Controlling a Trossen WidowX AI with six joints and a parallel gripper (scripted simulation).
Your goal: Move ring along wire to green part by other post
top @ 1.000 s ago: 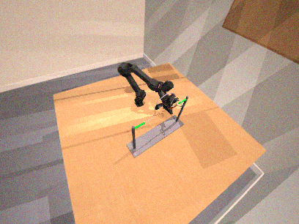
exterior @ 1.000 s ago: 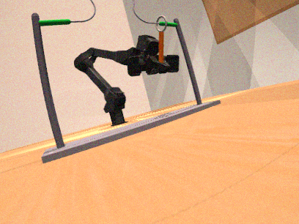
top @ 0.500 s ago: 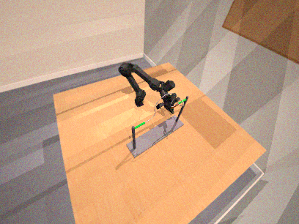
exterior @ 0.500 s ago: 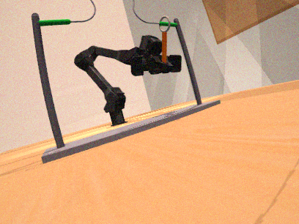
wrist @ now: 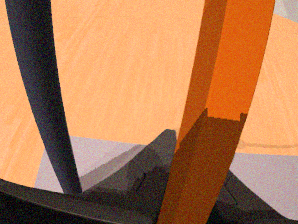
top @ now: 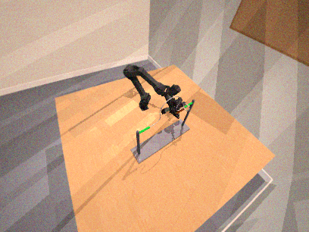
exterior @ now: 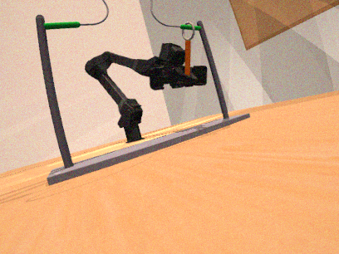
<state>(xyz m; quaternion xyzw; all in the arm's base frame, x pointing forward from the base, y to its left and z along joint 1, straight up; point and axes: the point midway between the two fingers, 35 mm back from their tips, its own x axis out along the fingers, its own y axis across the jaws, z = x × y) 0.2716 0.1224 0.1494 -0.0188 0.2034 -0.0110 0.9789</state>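
Claw (top: 176,112) (exterior: 188,76) (wrist: 176,140) clenched on the orange handle (top: 181,111) (exterior: 188,57) (wrist: 225,60), a black robot arm (top: 151,80) (exterior: 112,88) holds the ring (exterior: 183,31) above a wooden bench (top: 170,189) (exterior: 208,199) (wrist: 125,60). Seen from the exterior, the ring encircles the green part (top: 188,105) (exterior: 197,27) beside the post (top: 187,115) (exterior: 213,70) (wrist: 37,85) nearer the bench's upper-right edge in the top view. The handle hangs nearly upright beneath it, apart from that post. At the opposite end of the grey base (top: 151,145) (exterior: 145,149) (wrist: 270,175), nearer the bench's left edge, stands the other post (top: 138,143) (exterior: 51,91), its green part (top: 145,130) (exterior: 62,25) well apart from the ring. The arm's foot stands on the side of the base toward the bench's upper-left edge, between the left and upper corners. From above, the ring's outline is too small to trace.
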